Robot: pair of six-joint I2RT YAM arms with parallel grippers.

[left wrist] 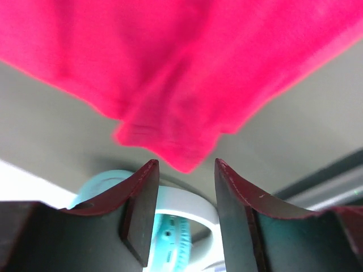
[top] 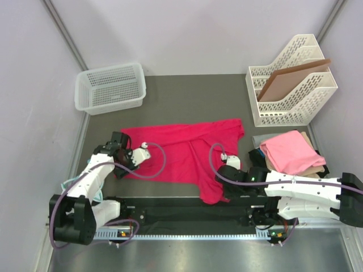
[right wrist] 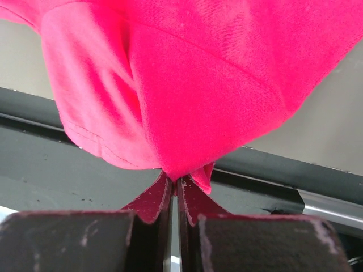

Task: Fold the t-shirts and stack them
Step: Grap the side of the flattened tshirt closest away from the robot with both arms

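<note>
The crimson-pink t-shirt (top: 184, 150) lies spread on the grey table, partly rumpled, one flap hanging toward the near edge. My right gripper (top: 220, 184) is shut on its near hem, and the cloth (right wrist: 215, 85) bunches out from between the closed fingers (right wrist: 153, 198). My left gripper (top: 120, 165) is open at the shirt's left near corner; the corner (left wrist: 176, 141) sits just beyond the fingertips, not between them. A stack of folded shirts lies at the right, light pink (top: 290, 151) on top, beige (top: 315, 168) and black (top: 258, 155) beneath.
A white mesh basket (top: 110, 86) stands at the back left. A white file rack (top: 292, 82) with a brown board stands at the back right. A black rail (top: 187, 207) runs along the near table edge under the hanging cloth.
</note>
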